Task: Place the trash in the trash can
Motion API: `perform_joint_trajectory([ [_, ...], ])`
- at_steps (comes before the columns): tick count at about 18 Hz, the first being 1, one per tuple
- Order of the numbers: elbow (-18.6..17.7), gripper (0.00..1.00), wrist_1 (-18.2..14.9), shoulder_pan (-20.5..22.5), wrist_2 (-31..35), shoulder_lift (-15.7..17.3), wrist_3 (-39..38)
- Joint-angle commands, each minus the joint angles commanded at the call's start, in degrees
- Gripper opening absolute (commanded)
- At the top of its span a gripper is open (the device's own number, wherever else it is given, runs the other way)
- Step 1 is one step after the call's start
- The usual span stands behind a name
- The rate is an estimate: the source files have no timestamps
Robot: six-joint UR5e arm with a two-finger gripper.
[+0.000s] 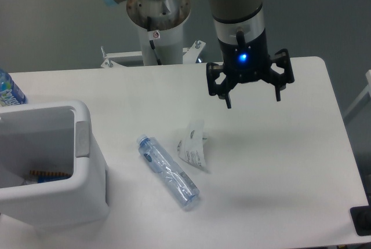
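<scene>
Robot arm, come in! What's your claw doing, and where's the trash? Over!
Gripper open, empty, above table. Bottle and wrapper on table, untouched. Trash can at the left. Path clear.

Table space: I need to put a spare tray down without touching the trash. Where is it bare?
The widest bare patch is the table's right half, right of the wrapper, though the open gripper hangs over its far part. The far strip behind the trash can is bare too. The bottle and wrapper crowd the middle.

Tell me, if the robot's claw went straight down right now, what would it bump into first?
Probably just the bare table. The open gripper points downward, and the wrapper and clear bottle lie off to its side, though depth is hard to judge from this one view.
</scene>
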Motion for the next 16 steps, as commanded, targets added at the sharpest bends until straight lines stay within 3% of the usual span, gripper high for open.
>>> perform_joint_trajectory([
  [4, -4.7, 1.00, 5.7, -0.2, 0.4, 0.4, -0.1],
  [10, -11.9, 1.00, 5.9, -1.5, 0.1, 0.8, -0.1],
  [16, -16.4, 1.00, 5.8, -2.8, -0.4, 0.4, -1.0],
])
